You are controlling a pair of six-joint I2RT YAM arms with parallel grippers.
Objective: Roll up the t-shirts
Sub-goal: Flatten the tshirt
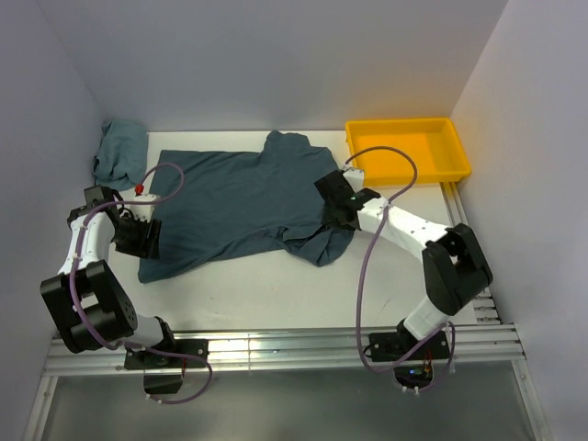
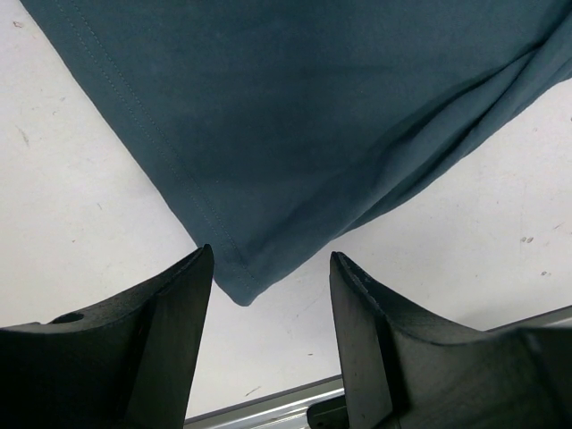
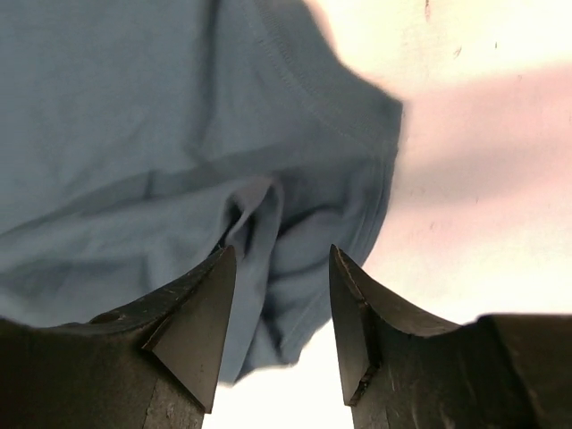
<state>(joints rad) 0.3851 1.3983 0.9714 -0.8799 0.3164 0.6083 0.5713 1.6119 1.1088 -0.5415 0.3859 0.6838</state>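
A dark slate-blue t-shirt (image 1: 243, 197) lies spread flat on the white table, its collar toward the right. My left gripper (image 1: 145, 236) hovers at the shirt's near-left hem corner (image 2: 239, 284). It is open, and the corner lies just ahead of its fingertips (image 2: 201, 268), not between them. My right gripper (image 1: 333, 209) is over the bunched right sleeve (image 3: 295, 241). Its jaws stand open above the folds of cloth and hold nothing. A second t-shirt (image 1: 119, 152) sits bundled at the back left.
A yellow plastic tray (image 1: 457, 147) stands at the back right corner, next to the right wall. Grey walls close in the table on the left, right and back. A metal rail (image 1: 276, 347) runs along the near edge by the arm bases.
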